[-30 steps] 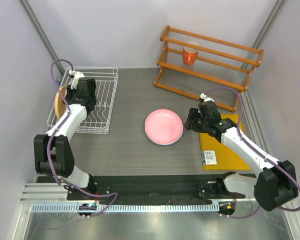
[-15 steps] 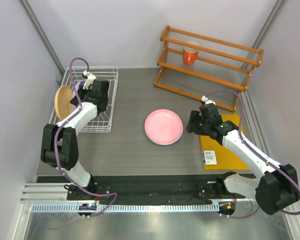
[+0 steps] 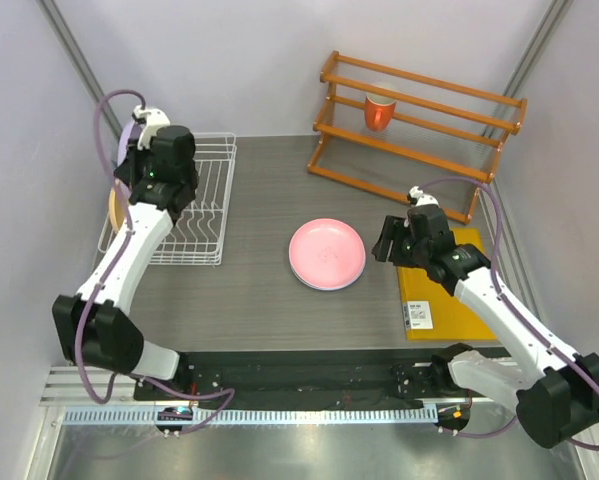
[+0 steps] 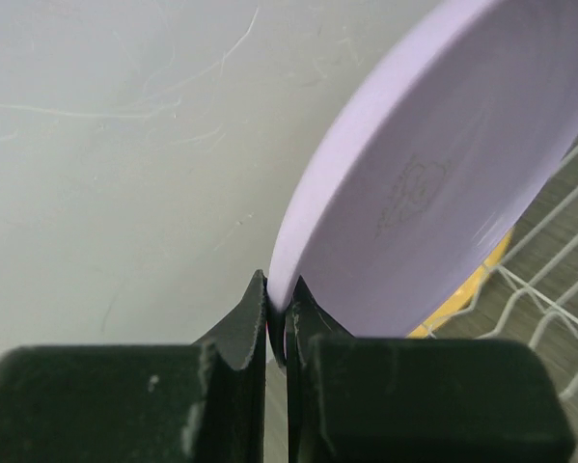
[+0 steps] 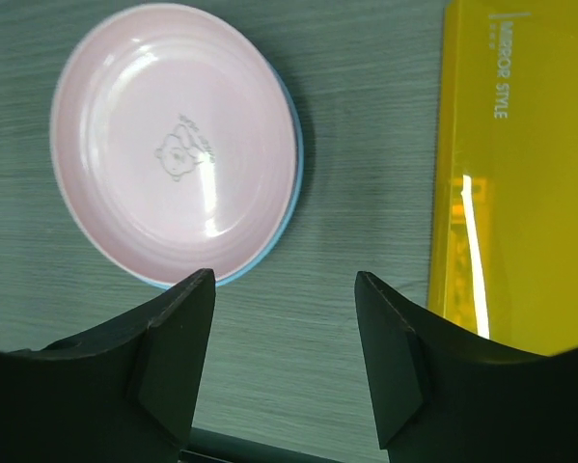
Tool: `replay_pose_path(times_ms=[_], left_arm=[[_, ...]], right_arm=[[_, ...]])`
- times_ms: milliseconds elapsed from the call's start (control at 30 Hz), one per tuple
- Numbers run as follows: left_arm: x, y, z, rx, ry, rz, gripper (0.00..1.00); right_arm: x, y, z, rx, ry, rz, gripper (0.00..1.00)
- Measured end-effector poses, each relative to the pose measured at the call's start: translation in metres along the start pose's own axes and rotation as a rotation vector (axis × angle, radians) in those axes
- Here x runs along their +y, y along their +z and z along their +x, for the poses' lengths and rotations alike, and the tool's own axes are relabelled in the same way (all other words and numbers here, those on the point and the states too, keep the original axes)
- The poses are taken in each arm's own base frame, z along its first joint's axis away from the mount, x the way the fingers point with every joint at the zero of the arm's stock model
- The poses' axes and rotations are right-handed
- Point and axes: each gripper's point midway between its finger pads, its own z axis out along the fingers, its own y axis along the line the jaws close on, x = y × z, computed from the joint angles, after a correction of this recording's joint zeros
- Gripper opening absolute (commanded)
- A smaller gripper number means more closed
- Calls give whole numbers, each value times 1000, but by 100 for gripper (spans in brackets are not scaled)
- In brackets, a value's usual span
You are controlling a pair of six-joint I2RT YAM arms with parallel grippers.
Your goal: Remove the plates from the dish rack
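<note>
Since half a second ago, my left arm has swung up and back, so its hand [image 4: 277, 309] now sits high over the far left corner of the dish rack [image 3: 204, 205]. That hand is pinched tight on the rim of the purple plate [image 4: 443, 164]. It holds the plate on its edge, I think so it can slip out between the wires. The yellow plate [image 4: 465, 291] stands in the rack below it. The pink plate [image 5: 173, 145] lies flat on the blue plate [image 5: 296, 178] in the middle of the desk [image 3: 259, 300], a neat pile to add to. My right hand [image 5: 284, 299] hangs partly open beside that pile, holding nothing.
</note>
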Motion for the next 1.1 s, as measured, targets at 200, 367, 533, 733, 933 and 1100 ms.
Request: replay_pose_path(times_ms=[200, 367, 533, 733, 933, 1100], left_arm=[[0, -54, -41, -39, -269, 440, 0], [-26, -124, -24, 34, -477, 864, 0], [-74, -187, 33, 251, -502, 1158, 0], [-97, -233, 60, 390, -480, 1316, 0], [-100, -262, 57, 406, -488, 1397, 0], [-105, -277, 61, 413, -459, 1423, 0]], right_arm=[[36, -26, -32, -64, 4, -149, 68], [73, -39, -55, -101, 29, -306, 70], [97, -43, -65, -120, 53, -408, 71], [123, -39, -60, -104, 46, -477, 71], [142, -21, -38, -35, 12, -487, 72], [146, -10, -28, -6, -3, -467, 63]])
